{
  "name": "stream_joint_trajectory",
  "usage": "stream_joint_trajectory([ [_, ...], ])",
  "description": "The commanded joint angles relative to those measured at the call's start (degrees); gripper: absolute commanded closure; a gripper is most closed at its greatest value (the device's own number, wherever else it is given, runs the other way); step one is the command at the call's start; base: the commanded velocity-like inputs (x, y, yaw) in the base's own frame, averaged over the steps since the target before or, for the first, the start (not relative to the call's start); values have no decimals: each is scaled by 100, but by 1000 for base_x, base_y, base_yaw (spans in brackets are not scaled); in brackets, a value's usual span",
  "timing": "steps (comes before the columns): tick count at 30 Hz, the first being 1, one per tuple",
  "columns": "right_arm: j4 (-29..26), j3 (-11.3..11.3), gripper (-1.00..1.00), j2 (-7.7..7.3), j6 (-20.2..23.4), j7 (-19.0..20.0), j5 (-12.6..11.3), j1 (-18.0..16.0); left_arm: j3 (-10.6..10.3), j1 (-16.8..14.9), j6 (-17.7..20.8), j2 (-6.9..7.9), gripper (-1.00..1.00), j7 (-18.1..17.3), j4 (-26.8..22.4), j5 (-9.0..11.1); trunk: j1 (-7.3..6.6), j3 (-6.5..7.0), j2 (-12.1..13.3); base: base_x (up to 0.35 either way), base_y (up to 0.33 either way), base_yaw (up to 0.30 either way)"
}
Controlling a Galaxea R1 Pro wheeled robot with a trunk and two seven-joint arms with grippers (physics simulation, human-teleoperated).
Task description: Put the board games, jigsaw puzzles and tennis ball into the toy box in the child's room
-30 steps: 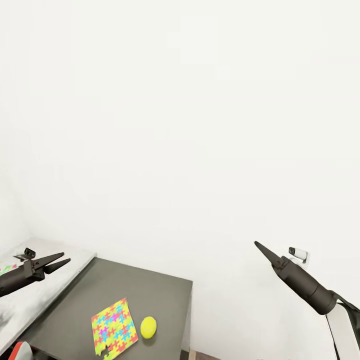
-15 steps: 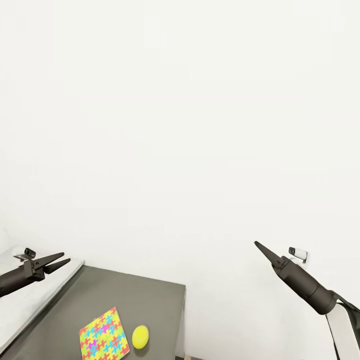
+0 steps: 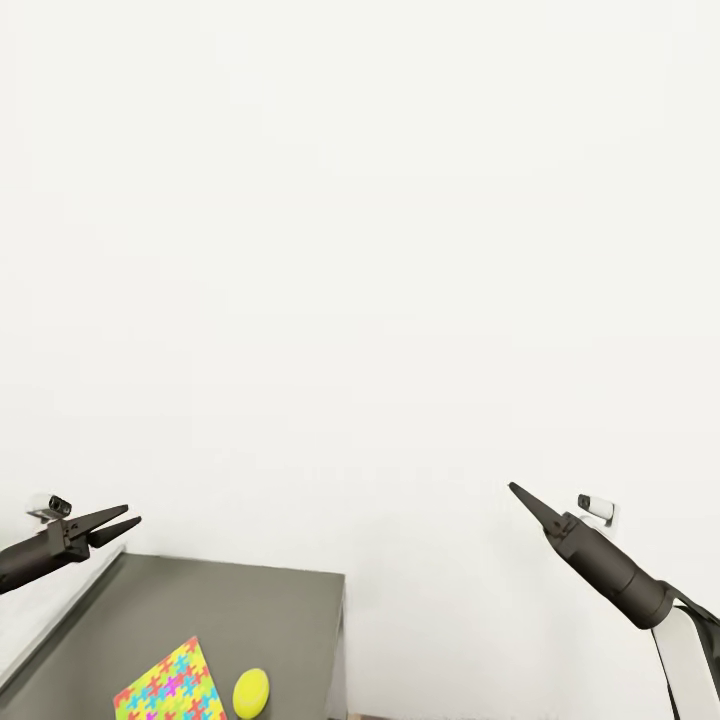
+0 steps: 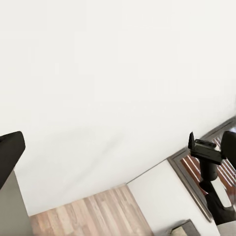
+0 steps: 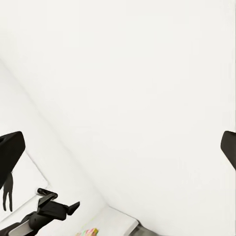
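both grippers hang empty, left gripper (image 3: 118, 522) parted, right gripper (image 3: 520, 494) spread per its wrist view; at 7 o'clock, jigsaw puzzle (image 3: 168, 688) beside tennis ball (image 3: 250, 692) on the table (image 3: 240, 610).

A flat square jigsaw puzzle of bright yellow, blue, pink and green pieces (image 3: 165, 688) lies on the dark grey tabletop (image 3: 240, 610), a small yellow-green tennis ball (image 3: 250, 692) just beside it.
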Motion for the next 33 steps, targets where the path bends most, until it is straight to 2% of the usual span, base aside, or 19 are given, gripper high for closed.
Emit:
stream_joint_trajectory([
  [1,2,-1,-100,0,39,4,-27,-3,1,1,61,2,-100,-21,-1,0,2,-2,-4,2,6,-271],
  [7,1,1,-100,1,36,6,-19,-3,1,1,61,2,-100,-21,-1,0,2,-2,-4,1,60,-134],
  [16,3,0,-100,4,31,-10,-13,-3,1,1,61,2,-100,-21,-1,0,2,-12,-4,0,23,-23],
  [33,0,11,-100,0,31,-54,-3,-3,1,1,61,2,-100,-21,-1,-5,2,-156,-4,-47,53,-1],
])
